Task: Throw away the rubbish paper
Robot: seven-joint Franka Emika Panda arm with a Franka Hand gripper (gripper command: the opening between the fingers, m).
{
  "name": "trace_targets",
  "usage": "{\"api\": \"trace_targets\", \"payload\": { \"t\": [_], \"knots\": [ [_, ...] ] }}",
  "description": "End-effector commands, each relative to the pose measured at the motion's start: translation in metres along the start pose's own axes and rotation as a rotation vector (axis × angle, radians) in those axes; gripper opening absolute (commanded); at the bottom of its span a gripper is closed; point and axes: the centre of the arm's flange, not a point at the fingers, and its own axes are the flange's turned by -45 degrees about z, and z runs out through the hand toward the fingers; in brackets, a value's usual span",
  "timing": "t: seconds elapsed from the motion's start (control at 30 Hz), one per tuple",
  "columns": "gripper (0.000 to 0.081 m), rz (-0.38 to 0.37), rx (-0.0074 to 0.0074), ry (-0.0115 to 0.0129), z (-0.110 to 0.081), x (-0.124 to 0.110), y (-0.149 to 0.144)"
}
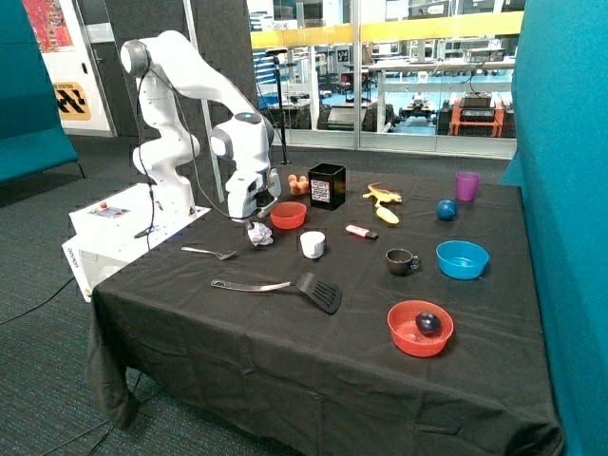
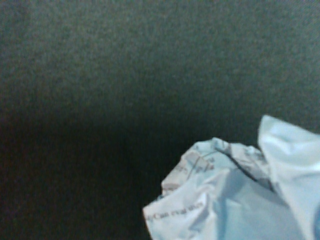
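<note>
The crumpled paper ball (image 2: 235, 195), printed with text, fills the lower right of the wrist view close up against the black tablecloth (image 2: 125, 75). From outside it lies on the cloth between a fork (image 1: 209, 252) and a white cup (image 1: 313, 244), beside a red bowl (image 1: 288, 215). The gripper (image 1: 255, 224) is right down at it; whether its fingers grasp the paper I cannot tell

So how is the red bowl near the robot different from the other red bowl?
The red bowl by the pincer looks smaller and sits far back beside the crumpled paper; the near red bowl looks bigger and holds a dark ball. Both are red, upright, on the black table.
</note>
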Motion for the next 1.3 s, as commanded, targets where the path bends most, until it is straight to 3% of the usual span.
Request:
{"api": "trace_targets", "payload": {
  "t": [0.0, 0.57, 0.9, 1.0, 1.1, 1.13, 1.27],
  "knots": [
    [0.0662, 0.001, 0.0001, 0.0022, 0.016, 0.001, -0.004],
    [0.0571, 0.032, 0.0001, 0.0022, 0.031, 0.001, -0.006],
    [0.0459, 0.042, 0.0001, 0.0022, 0.035, 0.004, -0.008],
    [0.0351, 0.042, 0.0001, 0.0022, 0.036, 0.005, -0.009],
    [0.0086, 0.043, 0.0001, 0.0022, 0.036, 0.006, -0.010],
    [0.0043, 0.042, 0.0001, 0.0022, 0.036, 0.007, -0.010],
    [0.0003, 0.045, 0.0001, 0.0022, 0.035, 0.007, -0.010]
  ]
}}
